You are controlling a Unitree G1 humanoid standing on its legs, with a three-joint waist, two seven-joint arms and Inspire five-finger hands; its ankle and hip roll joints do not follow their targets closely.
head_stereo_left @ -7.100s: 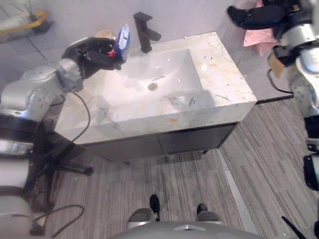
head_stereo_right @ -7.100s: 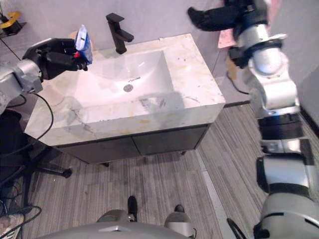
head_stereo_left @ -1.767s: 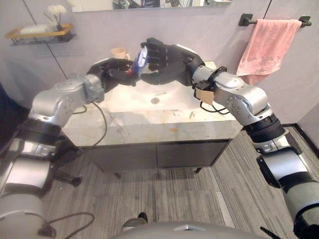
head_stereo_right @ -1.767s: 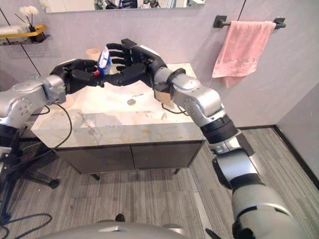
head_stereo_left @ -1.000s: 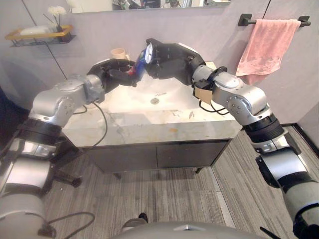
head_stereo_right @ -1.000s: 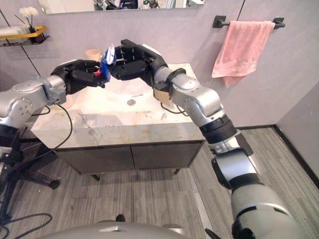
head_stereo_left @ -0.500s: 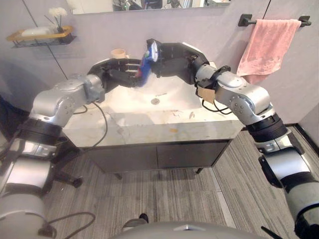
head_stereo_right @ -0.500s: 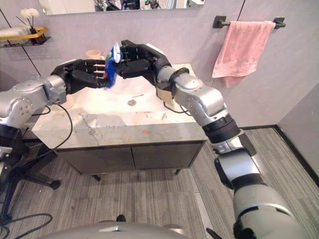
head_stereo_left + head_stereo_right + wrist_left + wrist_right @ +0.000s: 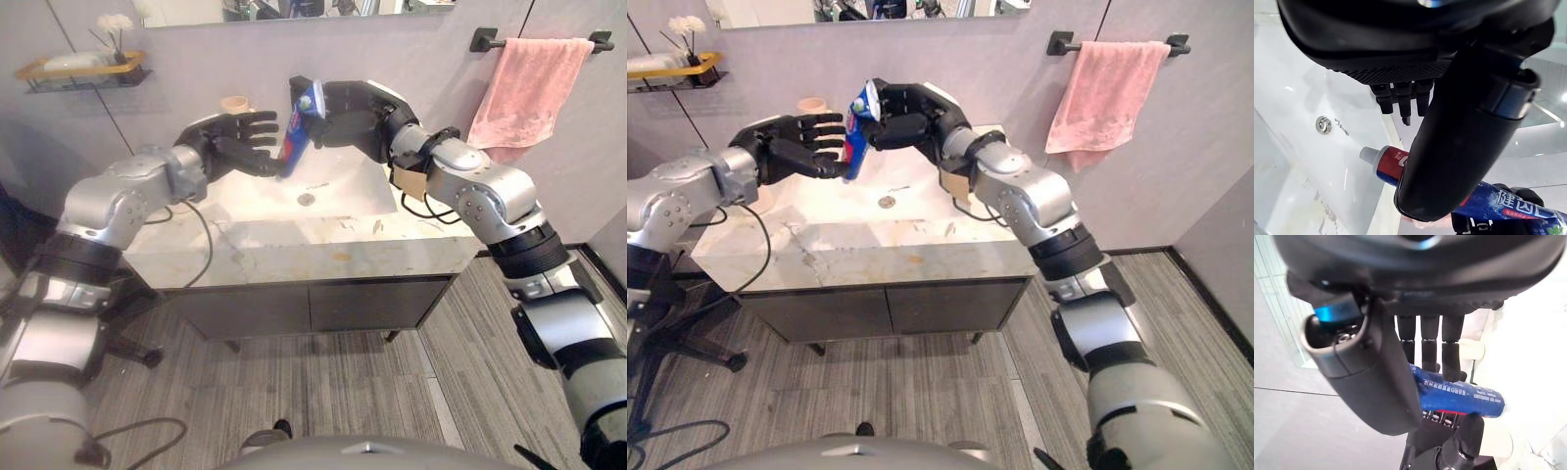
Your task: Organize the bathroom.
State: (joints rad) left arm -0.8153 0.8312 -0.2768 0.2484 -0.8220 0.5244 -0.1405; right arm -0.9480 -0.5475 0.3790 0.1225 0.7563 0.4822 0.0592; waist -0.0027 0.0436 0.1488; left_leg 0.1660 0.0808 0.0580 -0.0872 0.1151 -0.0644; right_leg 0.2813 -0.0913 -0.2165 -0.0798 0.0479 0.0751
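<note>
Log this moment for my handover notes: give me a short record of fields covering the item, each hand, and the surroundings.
item: toothpaste tube, blue, held above the sink basin
right hand: fingers curled round the tube's upper end
left hand: fingers spread, beside the tube's lower end, not gripping
counter: marble vanity top, beige cup by the wall
wall: pink towel on a black bar, shelf with white flowers

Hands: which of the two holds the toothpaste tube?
The right hand: its fingers curl round the blue tube above the sink. The left hand is spread open beside it.
</note>
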